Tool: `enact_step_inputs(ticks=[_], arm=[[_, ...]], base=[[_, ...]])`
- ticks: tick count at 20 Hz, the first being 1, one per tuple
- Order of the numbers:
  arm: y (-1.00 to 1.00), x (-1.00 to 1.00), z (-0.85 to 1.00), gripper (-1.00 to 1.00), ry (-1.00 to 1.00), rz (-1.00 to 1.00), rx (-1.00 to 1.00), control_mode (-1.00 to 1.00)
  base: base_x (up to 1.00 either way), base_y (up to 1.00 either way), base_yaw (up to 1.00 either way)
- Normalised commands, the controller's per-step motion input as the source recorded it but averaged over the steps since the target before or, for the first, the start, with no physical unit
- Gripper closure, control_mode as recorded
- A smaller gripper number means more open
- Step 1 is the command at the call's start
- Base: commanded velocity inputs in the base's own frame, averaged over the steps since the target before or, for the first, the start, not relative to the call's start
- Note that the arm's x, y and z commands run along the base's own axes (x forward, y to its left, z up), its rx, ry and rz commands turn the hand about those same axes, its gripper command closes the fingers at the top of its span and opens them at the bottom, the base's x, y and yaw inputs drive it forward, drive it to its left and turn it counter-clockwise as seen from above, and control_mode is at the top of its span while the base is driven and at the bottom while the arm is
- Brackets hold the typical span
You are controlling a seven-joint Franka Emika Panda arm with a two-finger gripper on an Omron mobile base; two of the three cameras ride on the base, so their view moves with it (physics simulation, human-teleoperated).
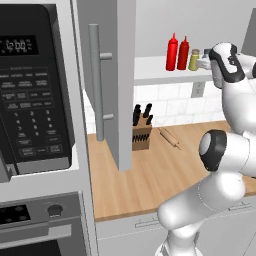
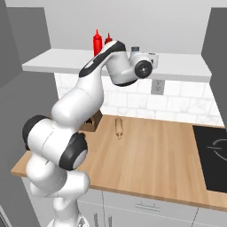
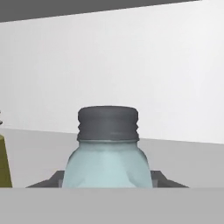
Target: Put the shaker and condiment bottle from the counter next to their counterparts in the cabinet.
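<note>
up close, shaker (image 3: 108, 151) between jaws; sideways, red bottles (image 1: 177, 52) beside.

Rendered home kitchen. Indicated by: microwave (image 1: 35, 90) stacked over an oven (image 1: 42, 222), wood counter (image 2: 150, 155) with knife block (image 1: 141, 131) and rolling pin (image 1: 170, 138), tiled backsplash (image 2: 177, 104), cooktop (image 2: 213, 155), grey wall cabinet (image 1: 112, 75) stocked with red bottles (image 1: 177, 52).
</note>
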Motion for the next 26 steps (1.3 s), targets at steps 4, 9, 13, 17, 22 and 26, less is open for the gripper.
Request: enact_step_inputs(ticks=[4, 9, 13, 17, 22, 26], arm=[[0.03, 0.13, -0.47, 1.0, 0.02, 0.03, 0.0, -1.0], [0.02, 0.04, -0.51, -1.0, 0.0, 0.03, 0.0, -1.0], [0.0, 0.0, -0.34, -1.0, 0.0, 0.01, 0.01, -1.0], [0.0, 0.0, -0.02, -1.0, 0.03, 0.0, 0.02, -1.0], [0.0, 0.0, 0.3, -1.0, 0.1, 0.0, 0.03, -1.0], [0.0, 0.0, 0.47, -1.0, 0.12, 0.0, 0.03, -1.0]], base=[[0.0, 0.0, 0.0], [0.0, 0.0, 0.0], [0.0, 0.0, 0.0], [0.0, 0.0, 0.0], [0.0, 0.0, 0.0], [0.0, 0.0, 0.0]])
